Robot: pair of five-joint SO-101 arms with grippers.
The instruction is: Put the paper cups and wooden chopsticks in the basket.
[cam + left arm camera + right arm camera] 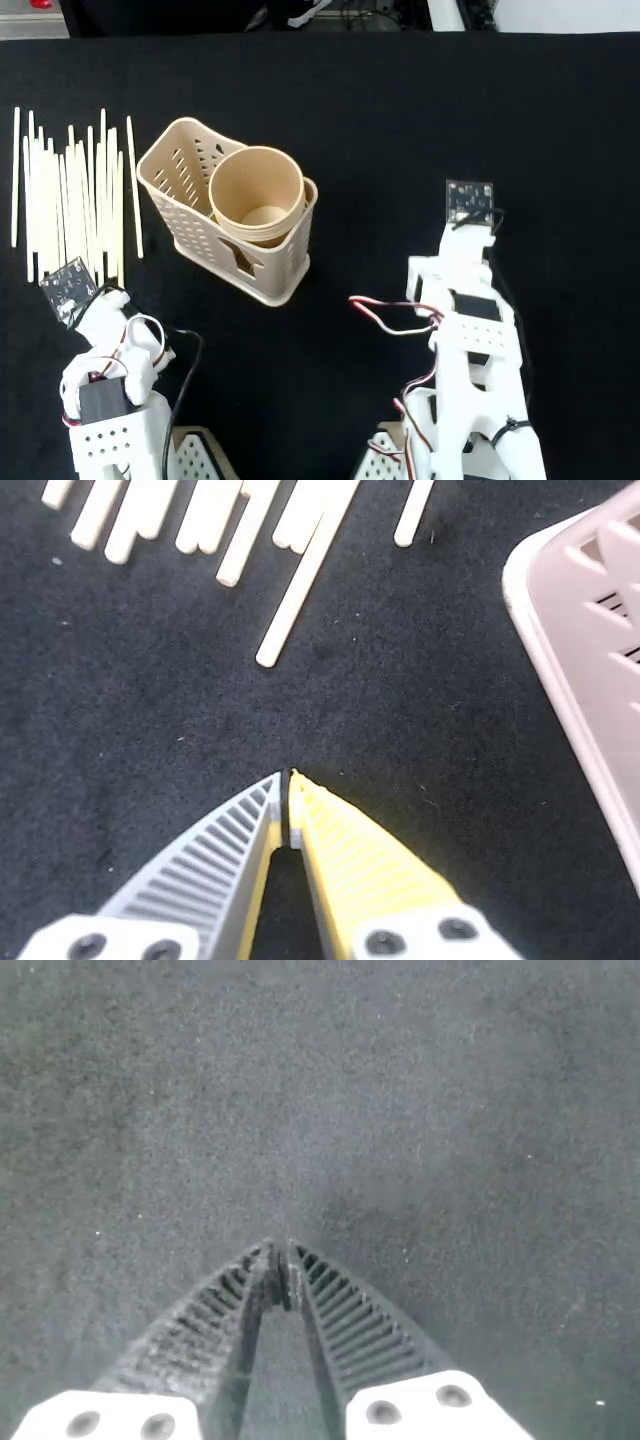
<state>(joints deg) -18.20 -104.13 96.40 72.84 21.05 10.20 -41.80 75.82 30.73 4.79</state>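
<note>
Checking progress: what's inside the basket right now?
Nested paper cups stand mouth-up in the basket, filling one end. The wooden chopsticks lie on the table beside it, none visibly inside. The cups cover the basket floor beneath them, so that part cannot be checked.

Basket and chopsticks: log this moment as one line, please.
paper cups: stacked in basket | chopsticks: on table beside basket | left tool: shut, empty, near chopsticks | right tool: shut, empty, over table

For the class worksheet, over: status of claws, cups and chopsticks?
Left claw shut, empty, near chopsticks. Right claw shut, empty, over bare table. Paper cups in basket; chopsticks lying on table. Basket close beside them.
</note>
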